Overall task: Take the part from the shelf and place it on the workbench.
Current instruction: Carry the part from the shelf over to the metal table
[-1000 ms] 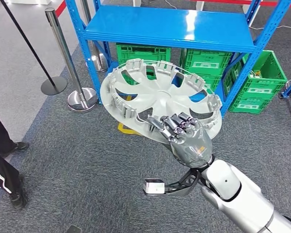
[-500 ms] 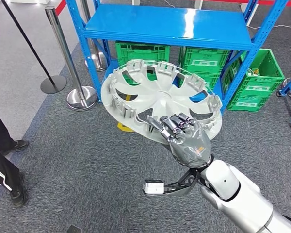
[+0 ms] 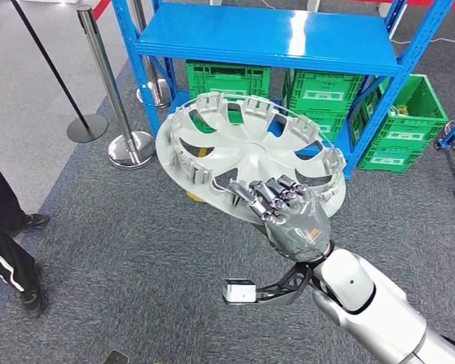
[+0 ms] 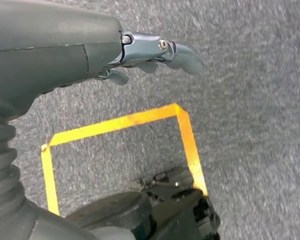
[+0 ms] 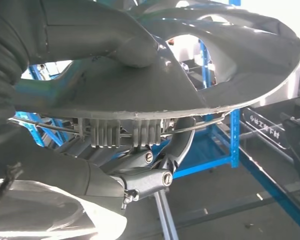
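Silver hubcap (image 3: 254, 155) gripped by right robot hand (image 3: 288, 216) | left robot hand (image 4: 156, 52) empty, fingers apart

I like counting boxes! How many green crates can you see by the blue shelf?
5 at least. Green crates sit under the blue shelf: at least one left, two right. Two more are stacked outside its right post, upper on lower. The hubcap may hide others.

The right hand (image 5: 114, 150) grips the rim of the grey wheel cover (image 5: 216, 75), thumb on one face and dark fingers (image 5: 156, 177) curled against the ribbed clips on the other. Behind it stand the blue shelf posts (image 5: 235, 135) over grey floor.
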Controlling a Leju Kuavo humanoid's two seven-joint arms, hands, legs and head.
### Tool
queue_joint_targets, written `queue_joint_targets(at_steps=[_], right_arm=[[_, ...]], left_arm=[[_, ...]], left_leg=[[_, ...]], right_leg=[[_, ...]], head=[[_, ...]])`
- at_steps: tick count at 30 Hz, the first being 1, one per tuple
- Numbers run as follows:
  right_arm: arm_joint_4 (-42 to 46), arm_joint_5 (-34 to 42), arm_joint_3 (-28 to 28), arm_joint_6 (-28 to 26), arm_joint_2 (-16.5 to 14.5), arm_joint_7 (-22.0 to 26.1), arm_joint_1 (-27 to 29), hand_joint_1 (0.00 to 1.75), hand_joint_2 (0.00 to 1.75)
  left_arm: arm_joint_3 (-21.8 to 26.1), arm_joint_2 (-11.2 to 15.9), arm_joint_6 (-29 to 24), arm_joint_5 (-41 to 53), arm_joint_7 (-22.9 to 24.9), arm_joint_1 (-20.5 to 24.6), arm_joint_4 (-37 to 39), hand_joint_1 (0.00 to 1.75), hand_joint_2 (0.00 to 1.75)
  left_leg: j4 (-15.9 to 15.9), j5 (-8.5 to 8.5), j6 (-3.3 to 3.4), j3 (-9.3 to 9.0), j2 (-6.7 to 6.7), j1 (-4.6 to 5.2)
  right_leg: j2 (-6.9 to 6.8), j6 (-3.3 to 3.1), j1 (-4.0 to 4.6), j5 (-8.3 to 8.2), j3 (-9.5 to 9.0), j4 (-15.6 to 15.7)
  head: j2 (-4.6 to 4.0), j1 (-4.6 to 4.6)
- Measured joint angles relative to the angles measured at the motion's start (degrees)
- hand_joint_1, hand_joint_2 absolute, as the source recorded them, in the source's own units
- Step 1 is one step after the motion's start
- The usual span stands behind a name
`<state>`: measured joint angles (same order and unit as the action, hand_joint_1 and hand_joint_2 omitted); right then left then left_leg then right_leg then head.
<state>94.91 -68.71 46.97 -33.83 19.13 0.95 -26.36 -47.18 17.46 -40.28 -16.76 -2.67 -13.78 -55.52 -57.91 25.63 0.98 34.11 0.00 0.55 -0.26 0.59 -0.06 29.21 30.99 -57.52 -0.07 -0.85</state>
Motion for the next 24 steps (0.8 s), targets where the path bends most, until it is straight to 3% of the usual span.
queue_joint_targets(at_steps=[2, 4, 7, 8, 9, 10, 12, 14, 18, 24], right_arm=[[0.00, -0.02, 0.00, 0.01, -0.01, -0.03, 0.04, 1.75, 1.75], [-0.01, -0.02, -0.01, 0.02, -0.01, -0.10, 0.06, 1.75, 1.75], [-0.02, -0.06, -0.01, 0.03, -0.03, -0.14, 0.10, 1.75, 1.75], [-0.03, -0.08, -0.01, 0.03, -0.05, -0.14, 0.11, 1.75, 1.75], [-0.03, -0.08, -0.01, 0.04, -0.07, -0.14, 0.11, 1.75, 1.75], [-0.03, -0.08, 0.00, 0.04, -0.09, -0.14, 0.12, 1.75, 1.75], [-0.03, -0.08, 0.00, 0.04, -0.12, -0.14, 0.11, 1.75, 1.75], [-0.03, -0.10, -0.01, 0.04, -0.14, -0.14, 0.06, 1.75, 1.75], [-0.06, -0.12, -0.07, 0.02, -0.14, -0.14, 0.07, 1.75, 1.75], [-0.07, -0.18, -0.07, 0.01, -0.16, -0.14, 0.00, 1.75, 1.75]], left_arm=[[-0.28, 0.05, 0.00, 0.01, -0.13, 0.21, 0.28, 0.00, 1.75], [-0.68, 0.11, 0.00, 0.04, -0.22, 0.34, 0.57, 0.00, 1.75], [-1.09, 0.17, 0.00, 0.09, -0.28, 0.58, 1.07, 0.00, 1.75], [-1.20, 0.17, 0.00, 0.11, -0.28, 0.64, 1.19, 0.00, 1.75], [-1.31, 0.17, 0.00, 0.12, -0.28, 0.71, 1.28, 0.00, 1.75], [-1.41, 0.19, 0.00, 0.13, -0.28, 0.78, 1.36, 0.00, 1.75], [-1.61, 0.26, 0.00, 0.16, -0.28, 0.98, 1.50, 0.00, 1.75], [-1.91, 0.32, -0.01, 0.20, -0.32, 1.22, 1.61, 0.00, 1.75], [-2.41, 0.30, -0.01, 0.20, -0.40, 1.33, 1.76, 0.00, 1.75], [-2.48, 0.33, -0.01, 0.08, -0.39, 1.82, 2.00, 0.00, 1.75]], left_leg=[[-0.24, -0.05, -0.57, 0.35, 0.01, -0.03], [-2.57, 1.85, -1.23, 1.23, -0.03, -0.15], [-13.09, 7.42, -2.33, 5.35, -0.05, -0.73], [-15.61, 8.17, -2.55, 6.24, -0.05, -0.90], [-16.09, 7.81, -2.68, 6.21, -0.05, -1.04], [-14.34, 6.45, -2.73, 5.16, -0.05, -1.16], [-6.92, 2.74, -2.57, 1.36, -0.08, -1.28], [-1.39, 1.14, -2.15, -1.05, -0.13, -1.22], [-0.10, 1.29, -1.84, -0.88, -0.17, -1.08], [-0.13, 1.11, -1.32, -0.67, -0.17, -0.68]], right_leg=[[0.09, -0.26, -0.17, -0.29, 0.14, 0.37], [-0.01, -0.71, -0.50, -0.69, 0.13, 0.68], [-0.16, -0.99, -0.59, -0.88, 0.29, 0.70], [-0.17, -1.01, -0.59, -0.90, 0.34, 0.67], [-0.16, -1.02, -0.59, -0.91, 0.37, 0.62], [-0.12, -1.01, -0.60, -0.91, 0.35, 0.56], [-0.03, -0.84, -0.54, -0.85, 0.36, 0.41], [0.07, -0.42, -0.31, -0.84, 0.80, 0.08], [0.03, -0.52, -0.17, -0.97, 1.59, -0.15], [0.01, 0.18, -0.56, -1.46, 1.58, 0.35]], head=[[0.00, 0.01], [0.00, 0.16], [0.00, 0.36], [0.00, 0.35], [0.00, 0.36], [0.00, 0.36], [0.00, 0.35], [0.00, 0.31], [0.00, 0.21], [0.00, 0.24]])
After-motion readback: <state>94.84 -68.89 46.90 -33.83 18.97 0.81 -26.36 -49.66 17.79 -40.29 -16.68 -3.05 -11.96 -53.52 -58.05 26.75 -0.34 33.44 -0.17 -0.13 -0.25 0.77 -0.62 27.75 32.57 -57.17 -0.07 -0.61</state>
